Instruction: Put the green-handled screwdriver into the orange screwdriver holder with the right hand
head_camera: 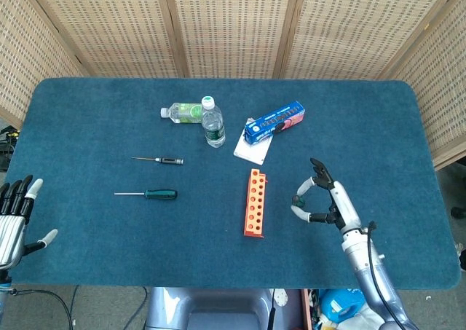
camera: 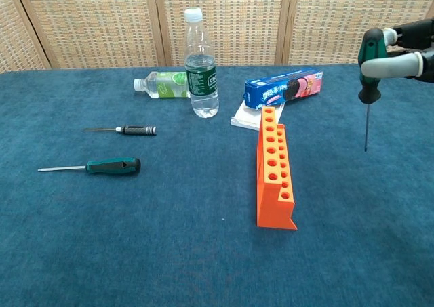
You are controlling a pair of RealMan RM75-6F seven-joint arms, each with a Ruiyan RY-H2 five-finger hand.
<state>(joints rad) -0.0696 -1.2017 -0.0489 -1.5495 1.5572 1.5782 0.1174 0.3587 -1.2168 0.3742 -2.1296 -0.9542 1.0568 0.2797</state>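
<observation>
My left hand (head_camera: 14,221) sits at the desk's near-left corner, about 8 o'clock from centre, fingers spread and holding nothing; only the head view shows it. My right hand (head_camera: 328,199) hangs at roughly 4 o'clock, pinching a green-handled screwdriver (camera: 367,76) between thumb and a finger. The chest view shows what the head view cannot: the tool hangs upright, handle up, thin shaft pointing down, its tip clear of the blue felt desk (head_camera: 364,126). From overhead I see only a small green knob.

The orange screwdriver holder with rows of round holes (head_camera: 254,202) stands just left of that hand, apart from it. At 9 o'clock a second green-handled screwdriver (head_camera: 146,194) lies flat, with a black-handled screwdriver (head_camera: 159,159) beyond it. Farther back stand an upright clear plastic bottle (head_camera: 212,122), a toppled green-labelled bottle (head_camera: 183,112), and a blue biscuit packet (head_camera: 274,122) on a white card (head_camera: 253,149).
</observation>
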